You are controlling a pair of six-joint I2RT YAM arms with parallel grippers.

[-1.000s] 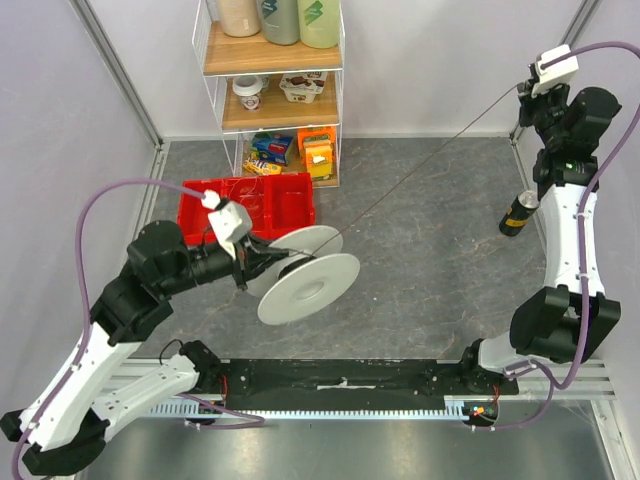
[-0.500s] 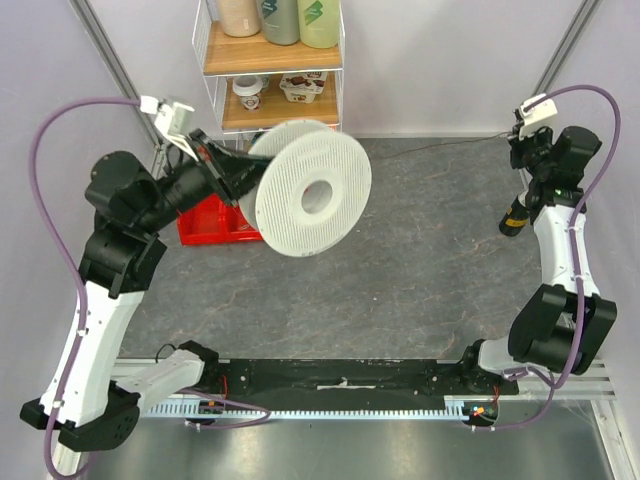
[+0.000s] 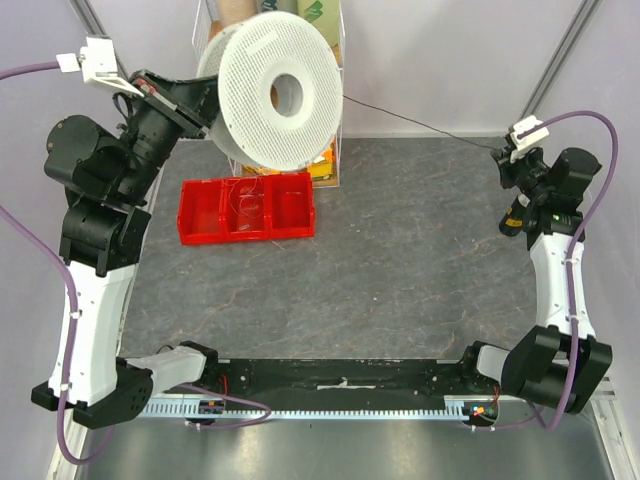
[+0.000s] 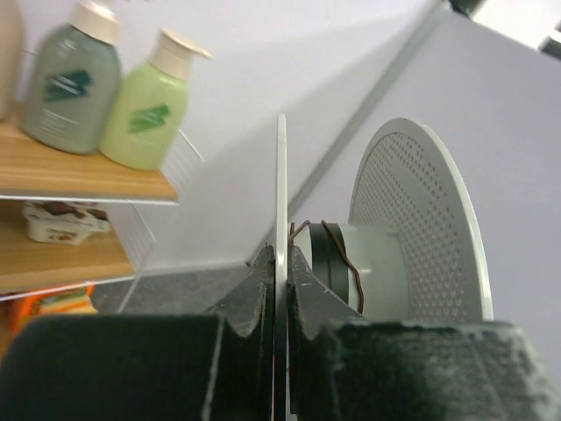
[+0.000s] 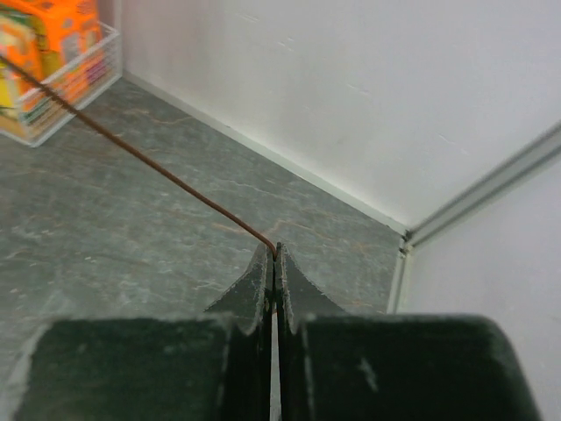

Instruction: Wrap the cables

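Observation:
My left gripper (image 3: 205, 95) is shut on one flange of a white perforated spool (image 3: 275, 88) and holds it high at the back left, in front of the shelf. In the left wrist view the jaws pinch the flange edge (image 4: 281, 210), and brown wire (image 4: 337, 253) lies round the grey hub. The thin dark cable (image 3: 420, 123) runs taut from the spool to my right gripper (image 3: 503, 157) at the far right. In the right wrist view the right gripper (image 5: 275, 259) is shut on the brown cable (image 5: 140, 149).
A shelf unit (image 3: 330, 150) with bottles and snack boxes stands at the back, partly hidden by the spool. A red compartment tray (image 3: 200, 215) lies on the grey floor left of centre. A dark can (image 3: 513, 218) stands beside the right arm.
My left arm has lifted the spool up and back, from low near the table's middle to high before the shelf. My right gripper has dropped slightly, still gripping the cable.

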